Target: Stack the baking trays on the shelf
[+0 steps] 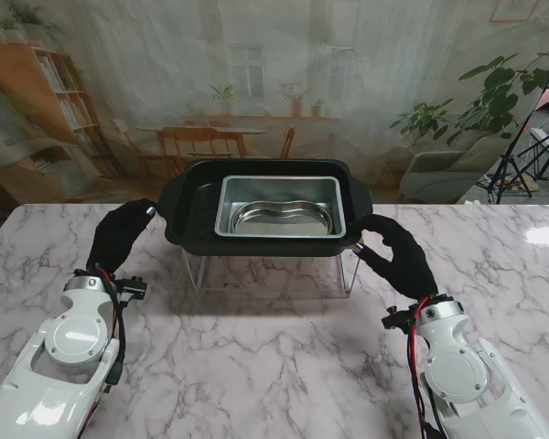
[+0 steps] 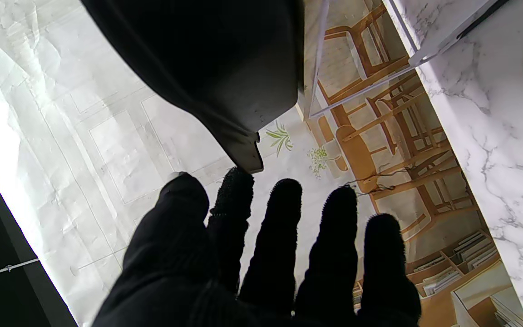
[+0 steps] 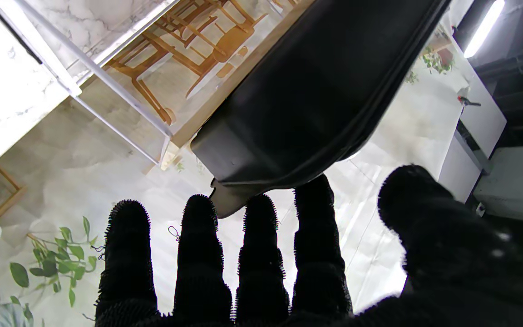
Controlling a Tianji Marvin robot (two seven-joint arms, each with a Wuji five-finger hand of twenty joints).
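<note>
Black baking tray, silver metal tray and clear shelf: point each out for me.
Black baking tray (image 1: pixel 190 212): stand view, bare floor on its left side.
Silver metal tray (image 1: pixel 279 212): stand view, shiny bottom.
Clear shelf (image 1: pixel 267 273): stand view, transparent front wall under the trays.

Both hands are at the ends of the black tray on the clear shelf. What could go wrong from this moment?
1. The black rectangular baking tray is wider than the clear wire-framed shelf; its ends overhang, so an uneven push from the left hand or right hand might tip it.
2. The shiny silver metal tray lies loose inside; a tilt could slide it.
3. Fingertips only seem to touch the rim, so the hold looks weak.
</note>
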